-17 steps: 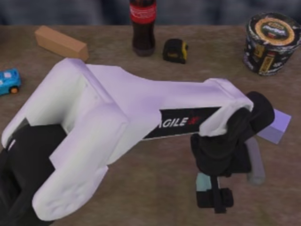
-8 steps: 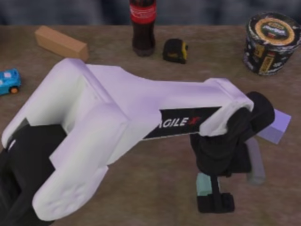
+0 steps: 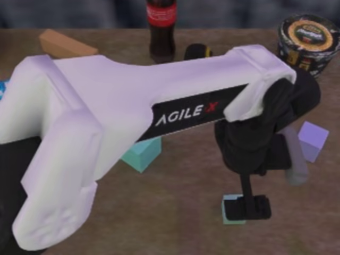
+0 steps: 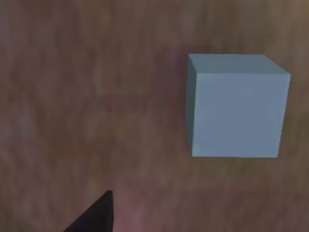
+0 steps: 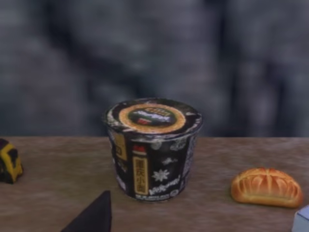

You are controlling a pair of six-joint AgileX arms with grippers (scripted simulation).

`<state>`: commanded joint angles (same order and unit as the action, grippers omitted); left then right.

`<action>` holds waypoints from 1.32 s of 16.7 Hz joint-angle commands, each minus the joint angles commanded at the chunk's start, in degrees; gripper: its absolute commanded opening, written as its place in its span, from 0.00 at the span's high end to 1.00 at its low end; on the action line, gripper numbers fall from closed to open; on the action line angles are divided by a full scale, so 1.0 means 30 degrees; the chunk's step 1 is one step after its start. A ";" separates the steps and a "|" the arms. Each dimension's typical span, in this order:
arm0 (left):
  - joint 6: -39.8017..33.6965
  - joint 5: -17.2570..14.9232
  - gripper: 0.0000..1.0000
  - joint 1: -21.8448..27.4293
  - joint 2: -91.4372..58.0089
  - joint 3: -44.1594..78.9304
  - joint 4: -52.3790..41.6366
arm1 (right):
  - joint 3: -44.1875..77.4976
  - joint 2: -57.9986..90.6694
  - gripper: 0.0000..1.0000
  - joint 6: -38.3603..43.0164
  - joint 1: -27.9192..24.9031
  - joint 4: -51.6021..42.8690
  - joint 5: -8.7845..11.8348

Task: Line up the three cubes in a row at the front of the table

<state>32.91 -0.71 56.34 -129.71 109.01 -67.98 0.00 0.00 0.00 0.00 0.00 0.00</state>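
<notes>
White left arm [image 3: 106, 122], black "AGILE X" band, black hand [image 3: 249, 207]

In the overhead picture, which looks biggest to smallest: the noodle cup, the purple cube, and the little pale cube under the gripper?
1. Noodle cup, partly hidden by the arm.
2. Purple cube.
3. Small pale teal cube, partly covered by the left gripper, so its full extent is unsure.

Rendered simulation tabletop: mottled brown table [image 3: 186, 223], blurred grey backdrop
</notes>
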 joint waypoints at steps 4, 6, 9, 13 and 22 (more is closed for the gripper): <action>0.0000 0.0002 0.00 0.0096 -0.0015 0.0026 -0.0031 | 0.0000 0.0000 0.00 0.0000 0.0000 0.0000 0.0000; -0.0046 0.0016 0.00 -0.0001 0.0171 -0.0141 0.0078 | 0.0175 0.0178 0.00 -0.0088 0.0004 -0.0105 -0.0021; -0.0529 0.0130 0.00 -0.0941 0.1925 -0.1733 0.1069 | 0.1683 0.1767 0.00 -0.0866 -0.0036 -0.1057 -0.0130; -0.1966 0.0336 0.00 -0.3542 0.7022 -0.6144 0.3709 | 0.5558 0.6421 0.00 -0.2957 -0.0352 -0.3663 -0.0209; -0.6783 0.0546 0.00 -1.2003 2.6189 -2.2249 1.2805 | 1.7730 2.3073 0.00 -0.9740 -0.1775 -1.2321 -0.0070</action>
<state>12.56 0.93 20.33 -51.15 42.27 -29.56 53.19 69.22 -29.22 -5.33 -36.96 -0.21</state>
